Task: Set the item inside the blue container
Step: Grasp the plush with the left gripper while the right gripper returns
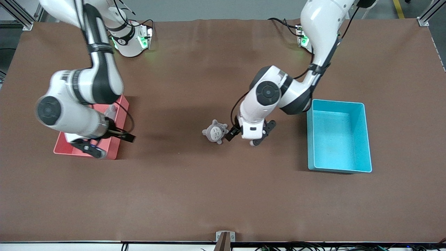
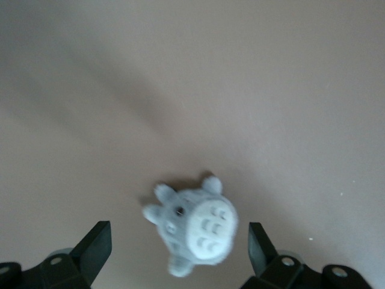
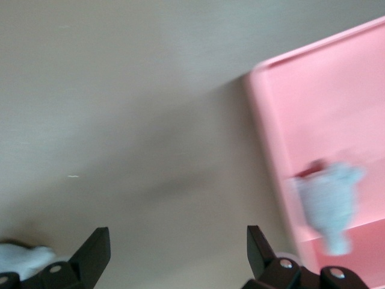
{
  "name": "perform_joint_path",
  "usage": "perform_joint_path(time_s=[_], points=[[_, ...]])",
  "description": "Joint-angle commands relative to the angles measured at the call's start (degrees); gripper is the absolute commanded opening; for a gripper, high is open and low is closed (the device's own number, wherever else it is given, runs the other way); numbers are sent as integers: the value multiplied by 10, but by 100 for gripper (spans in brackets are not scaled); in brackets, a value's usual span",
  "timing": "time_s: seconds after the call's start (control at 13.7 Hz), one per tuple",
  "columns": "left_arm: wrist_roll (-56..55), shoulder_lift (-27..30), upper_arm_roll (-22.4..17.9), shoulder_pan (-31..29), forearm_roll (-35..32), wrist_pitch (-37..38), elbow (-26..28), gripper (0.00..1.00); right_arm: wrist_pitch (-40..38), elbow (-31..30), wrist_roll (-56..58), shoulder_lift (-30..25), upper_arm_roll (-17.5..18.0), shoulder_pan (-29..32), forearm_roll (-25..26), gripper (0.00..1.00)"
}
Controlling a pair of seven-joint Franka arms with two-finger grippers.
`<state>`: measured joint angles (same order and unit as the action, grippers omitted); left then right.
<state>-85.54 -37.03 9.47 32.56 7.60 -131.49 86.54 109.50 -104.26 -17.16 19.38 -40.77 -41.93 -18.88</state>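
**Left hand lines up on plush toy as blue bin waits at the counter's end**

The left hand (image 1: 248, 136), fingers spread wide and holding nothing, hangs low over the brown counter (image 1: 195, 195) just beside a small grey plush toy (image 1: 215, 131), which lies mid-counter, well apart from the blue container (image 1: 338, 136) toward the left arm's end. From the wrist, the toy (image 2: 195, 226) sits between the two fingertips (image 2: 96, 244) but off toward one of them. A clean pick likely calls for centring the fingers over the soft body, then descending straight and pinching its widest part, not an ear. The left arm reaches down with elbow bent, wrist pointing at the counter. The right hand (image 1: 104, 141), also spread and empty, hovers over the pink bin (image 1: 118, 111), where a second pale plush (image 3: 329, 205) lies; that arm is moving
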Motion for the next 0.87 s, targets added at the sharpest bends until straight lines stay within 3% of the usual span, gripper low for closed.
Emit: perform_joint_path(time_s=[0.0, 0.22, 0.66, 0.73, 0.8], points=[[-64, -51, -7, 34, 2, -30, -38, 100, 15, -93, 90, -58, -68, -10, 5, 100], [-79, -87, -11, 54, 4, -104, -40, 100, 21, -143, 111, -71, -112, -11, 6, 99], [-86, -123, -16, 78, -5, -135, -34, 100, 189, -290, 111, -84, -110, -22, 9, 98], [-86, -123, -17, 81, -12, -135, -31, 95, 222, -309, 111, -80, -109, -26, 9, 98], [-86, -123, -17, 79, -19, -134, -30, 79, 246, -322, 110, -79, -108, -30, 8, 98]])
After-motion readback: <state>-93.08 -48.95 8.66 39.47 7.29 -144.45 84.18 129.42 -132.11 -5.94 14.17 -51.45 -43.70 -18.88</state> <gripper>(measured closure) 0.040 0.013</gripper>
